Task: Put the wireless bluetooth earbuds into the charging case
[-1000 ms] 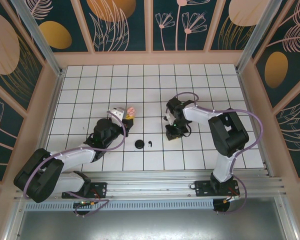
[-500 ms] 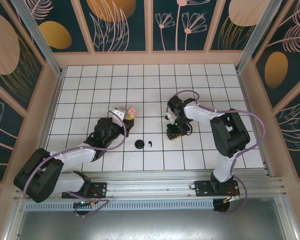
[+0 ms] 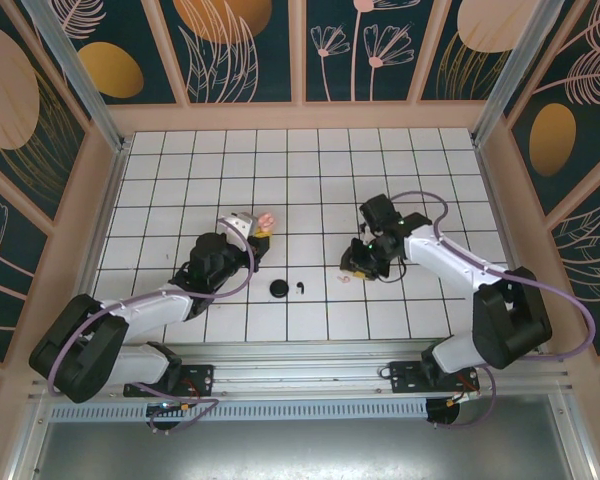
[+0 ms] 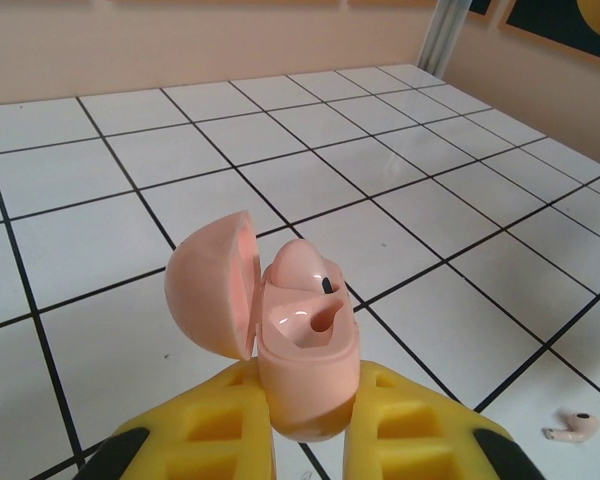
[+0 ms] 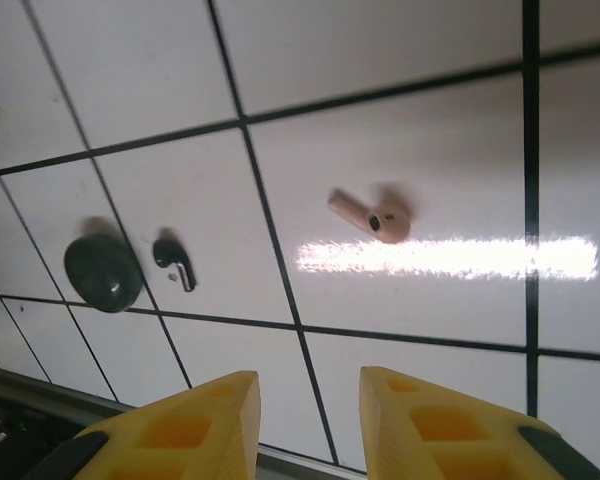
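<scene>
Enclosure: walls (image 3: 240, 50) of dark teal panels with pale flower and leaf line-work plus gold and peach ovals, framed in peach slats; metal posts at the far corners.
Surface: table (image 3: 310, 170) tiled in glossy white with a thin black grid; streaked with bright glare in the right wrist view.
Near edge: aluminium rail (image 3: 310, 375) across the full width, carrying both arm bases.
Left arm (image 3: 140, 310): laid low over the left half of the tiles, reaching toward the middle.
Right arm (image 3: 450, 265): bent over the right half, wrist turned in toward the centre.
Left gripper (image 4: 305, 390): clamped on the pink charging case (image 4: 295, 330), yellow pads on either side of its lower half.
Right gripper (image 5: 308, 385): parted by a narrow gap, gripping nothing, hanging above the tiles.
Case: upright, with lid swung open to the left in the left wrist view.
Round black disc (image 3: 278, 289): flat on a tile between the two arms, toward the near edge.
Seated pink earbud (image 4: 305, 270): in one socket of the case, second socket showing beside it.
Loose pink earbud (image 5: 372, 215): on its side on a white tile, close by the right gripper, well apart from the case.
Black earbud (image 3: 300, 288): on the tile just right of the disc, not touching.
</scene>
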`<move>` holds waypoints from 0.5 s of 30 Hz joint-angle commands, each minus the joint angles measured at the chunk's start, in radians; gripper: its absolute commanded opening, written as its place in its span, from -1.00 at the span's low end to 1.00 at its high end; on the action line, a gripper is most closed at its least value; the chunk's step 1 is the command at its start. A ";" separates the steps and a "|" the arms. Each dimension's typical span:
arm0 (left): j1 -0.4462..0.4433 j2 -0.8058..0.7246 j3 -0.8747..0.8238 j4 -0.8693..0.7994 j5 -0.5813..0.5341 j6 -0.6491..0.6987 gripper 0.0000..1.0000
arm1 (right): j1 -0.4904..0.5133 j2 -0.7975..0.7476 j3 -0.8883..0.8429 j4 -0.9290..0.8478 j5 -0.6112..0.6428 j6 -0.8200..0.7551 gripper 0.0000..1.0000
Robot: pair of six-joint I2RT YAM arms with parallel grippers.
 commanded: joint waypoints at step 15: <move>0.004 0.010 0.041 0.018 0.023 0.010 -0.83 | 0.004 0.115 -0.054 0.129 0.013 0.076 -0.35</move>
